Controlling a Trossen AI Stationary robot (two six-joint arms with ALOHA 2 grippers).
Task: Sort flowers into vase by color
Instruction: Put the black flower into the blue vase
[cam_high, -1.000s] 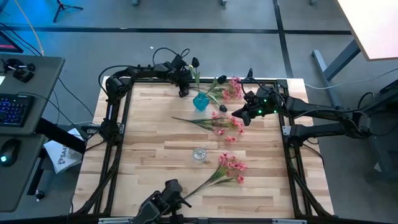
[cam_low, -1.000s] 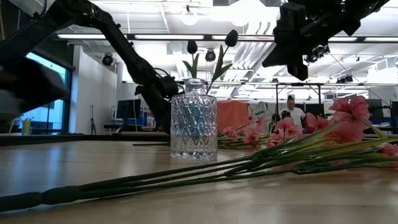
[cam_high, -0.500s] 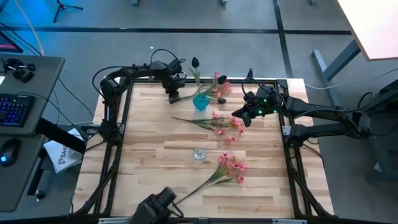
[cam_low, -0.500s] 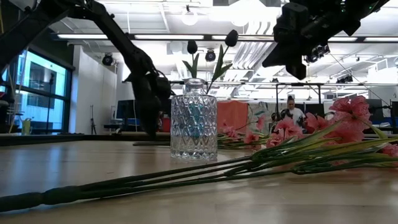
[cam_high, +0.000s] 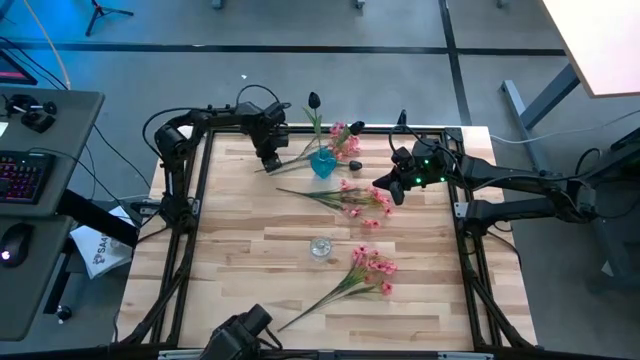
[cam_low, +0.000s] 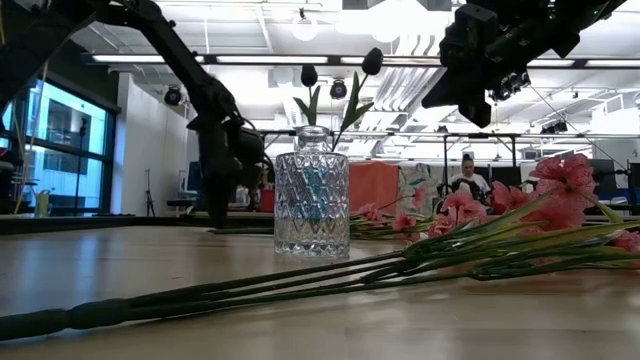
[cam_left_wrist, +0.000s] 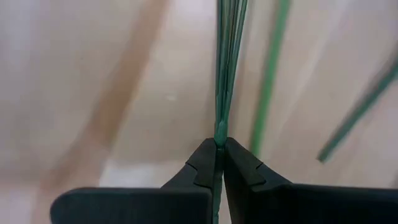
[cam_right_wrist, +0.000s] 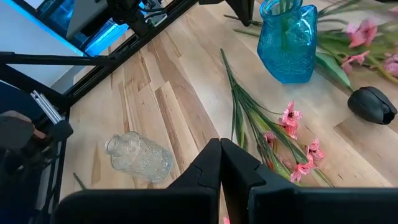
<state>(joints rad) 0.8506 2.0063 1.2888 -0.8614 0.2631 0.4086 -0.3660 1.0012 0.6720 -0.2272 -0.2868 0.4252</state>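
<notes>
Wooden counter (cam_high: 250, 240): left gripper (cam_high: 271, 161), jaws pinched on a pink spray (cam_high: 340, 135) stem, sits at nine o'clock from the blue vase (cam_high: 322, 163), stem running toward three o'clock.

Grey floor (cam_high: 330, 25) crossed by dark lines surrounds the wooden table (cam_high: 250, 220); a desk (cam_high: 45, 200) holds a keyboard (cam_high: 25, 175); ceiling lights (cam_low: 305, 28) glow overhead.

**Open room at the sides, crowded middle**

Bare wood lies open on the left half of the light wooden table (cam_high: 230, 220). The blue glass vase (cam_high: 322, 163), clear faceted glass vase (cam_high: 320, 247) and scattered pink flower sprays (cam_high: 368, 267) block the middle.
</notes>
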